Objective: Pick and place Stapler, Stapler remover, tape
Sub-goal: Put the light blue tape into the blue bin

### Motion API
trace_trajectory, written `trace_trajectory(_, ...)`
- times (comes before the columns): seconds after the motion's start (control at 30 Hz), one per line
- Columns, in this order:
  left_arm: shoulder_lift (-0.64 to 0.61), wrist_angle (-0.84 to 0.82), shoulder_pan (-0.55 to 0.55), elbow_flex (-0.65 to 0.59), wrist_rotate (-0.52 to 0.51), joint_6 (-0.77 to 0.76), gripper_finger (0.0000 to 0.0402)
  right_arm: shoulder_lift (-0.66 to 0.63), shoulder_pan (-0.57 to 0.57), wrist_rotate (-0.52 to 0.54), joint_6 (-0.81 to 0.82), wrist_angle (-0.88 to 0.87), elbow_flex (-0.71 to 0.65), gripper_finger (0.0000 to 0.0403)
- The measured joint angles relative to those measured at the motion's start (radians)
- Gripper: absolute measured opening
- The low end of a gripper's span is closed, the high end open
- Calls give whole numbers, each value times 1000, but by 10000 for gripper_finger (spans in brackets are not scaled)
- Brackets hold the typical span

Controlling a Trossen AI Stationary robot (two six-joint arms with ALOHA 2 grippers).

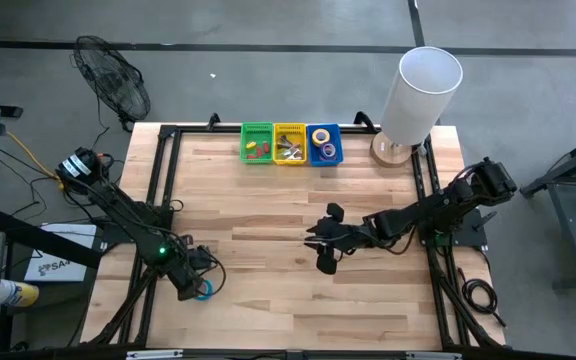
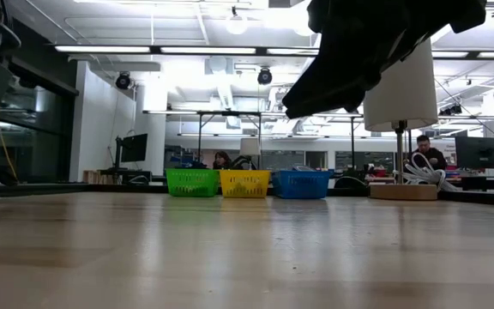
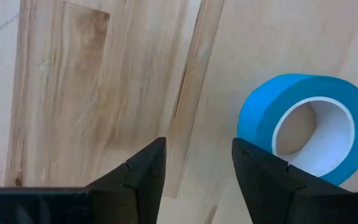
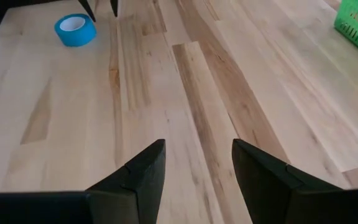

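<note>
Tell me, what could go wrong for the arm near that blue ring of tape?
1. The left end effector is open, but the blue ring-shaped tape roll lies beside its fingers rather than between them, so closing now might nudge it away.
2. The roll lies flat on the wooden table, so a finger could slip off its low rim.
3. The right end effector hovers mid-table, possibly crossing the path toward the blue plastic basket.

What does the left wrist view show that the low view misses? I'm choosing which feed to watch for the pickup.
Only the left wrist view shows the blue tape roll lying on the wood just beside the open left gripper, outside its fingers. Only the low view shows the green basket, yellow basket, blue basket and the lamp, with people in the room behind. Both show the wooden table.
</note>
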Motion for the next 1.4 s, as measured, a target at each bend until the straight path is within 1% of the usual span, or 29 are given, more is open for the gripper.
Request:
trace_trajectory(0.2, -9, -50, 1, 9, 20, 7, 179, 0, 11, 4, 41, 2, 0, 177)
trace_trajectory(0.37, -10, -101, 1, 62, 9, 4, 179, 0, 23, 8, 68, 2, 0, 177)
trace_trajectory(0.5, -10, -85, 1, 94, -7, 20, 179, 0, 34, 15, 76, 2, 0, 177)
trace_trajectory(0.67, -9, -41, 1, 95, -19, 29, 179, 0, 54, 52, 79, 2, 0, 177)
trace_trajectory(0.8, 15, -38, 1, 95, -34, 29, 179, 0, 63, 56, 83, 2, 0, 177)
trace_trajectory(1.03, 88, -20, 1, 100, 5, 29, 179, 1, 73, 57, 101, 3, 0, 177)
trace_trajectory(1.4, 104, -15, 1, 95, 20, 30, 179, 1, 87, 71, 112, 16, 0, 177)
